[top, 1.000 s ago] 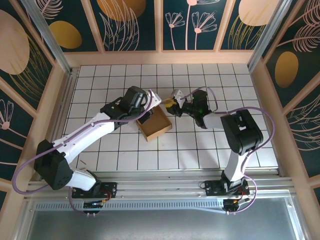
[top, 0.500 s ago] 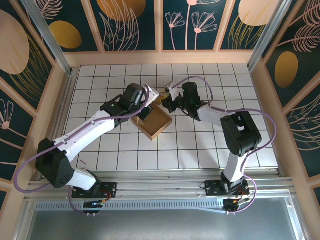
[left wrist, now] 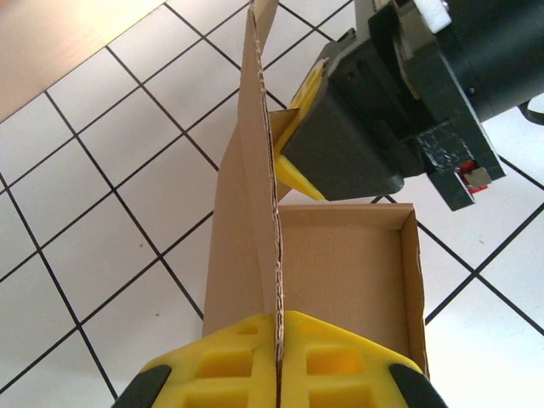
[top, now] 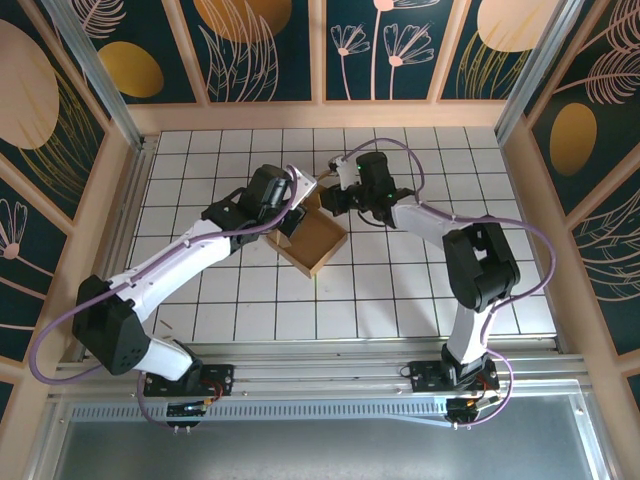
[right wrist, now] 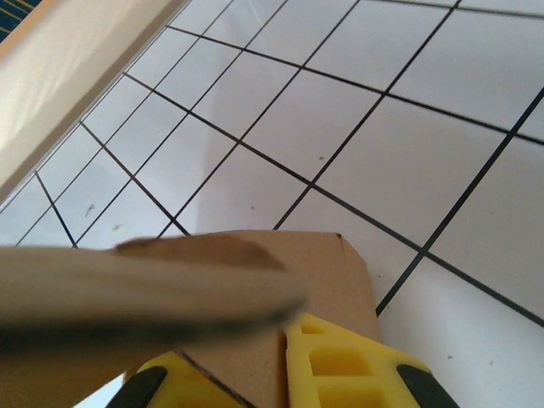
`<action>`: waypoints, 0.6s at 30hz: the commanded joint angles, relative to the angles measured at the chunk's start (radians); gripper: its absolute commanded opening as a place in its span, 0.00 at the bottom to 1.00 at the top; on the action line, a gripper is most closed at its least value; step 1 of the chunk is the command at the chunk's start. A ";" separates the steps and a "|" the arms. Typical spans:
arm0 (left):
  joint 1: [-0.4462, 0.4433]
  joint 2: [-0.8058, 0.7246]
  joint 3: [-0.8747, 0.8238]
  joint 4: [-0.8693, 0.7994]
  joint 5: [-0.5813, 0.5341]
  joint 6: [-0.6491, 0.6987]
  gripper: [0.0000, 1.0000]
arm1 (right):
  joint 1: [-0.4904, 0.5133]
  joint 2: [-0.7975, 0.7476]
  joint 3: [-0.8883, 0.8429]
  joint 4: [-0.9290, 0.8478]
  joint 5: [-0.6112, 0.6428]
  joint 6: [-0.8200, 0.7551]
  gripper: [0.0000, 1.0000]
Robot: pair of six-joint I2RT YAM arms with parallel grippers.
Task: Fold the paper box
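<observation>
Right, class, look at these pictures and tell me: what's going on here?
Two robot arms are working together on a brown paper box that sits on the white tiled table. The left gripper is shut on a tall upright flap at one side of the box. The right gripper is shut on cardboard at that flap's far end. The box's low walls are up, but the flap is not yet folded down.

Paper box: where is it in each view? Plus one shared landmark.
Top external: box at the centre of the table.
Left wrist: box bottom centre, one flap upright, pinched by the left gripper.
Right wrist: box flap, bottom left to centre.
Shared landmark: the table's white tiles with black grid lines.
</observation>
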 commanded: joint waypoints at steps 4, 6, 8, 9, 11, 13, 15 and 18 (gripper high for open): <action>-0.019 0.038 0.060 -0.029 0.008 -0.028 0.02 | -0.013 0.087 0.174 -0.189 -0.059 0.207 0.07; -0.019 0.039 0.074 -0.022 -0.044 -0.052 0.05 | -0.010 0.102 0.204 -0.225 -0.062 0.216 0.06; -0.018 0.037 0.084 -0.015 -0.088 -0.071 0.09 | -0.009 0.114 0.217 -0.251 -0.063 0.222 0.04; -0.018 0.038 0.090 -0.013 -0.116 -0.084 0.09 | -0.008 0.118 0.222 -0.267 -0.058 0.218 0.03; -0.017 0.049 0.103 -0.023 -0.154 -0.096 0.09 | -0.006 0.124 0.228 -0.299 -0.038 0.203 0.02; -0.017 0.061 0.116 -0.034 -0.162 -0.099 0.09 | -0.002 0.124 0.223 -0.319 -0.005 0.173 0.02; -0.018 0.062 0.115 -0.033 -0.151 -0.101 0.09 | 0.009 0.121 0.207 -0.327 0.042 0.121 0.02; -0.017 0.044 0.090 -0.019 -0.062 -0.082 0.09 | 0.029 0.107 0.158 -0.301 0.077 0.063 0.02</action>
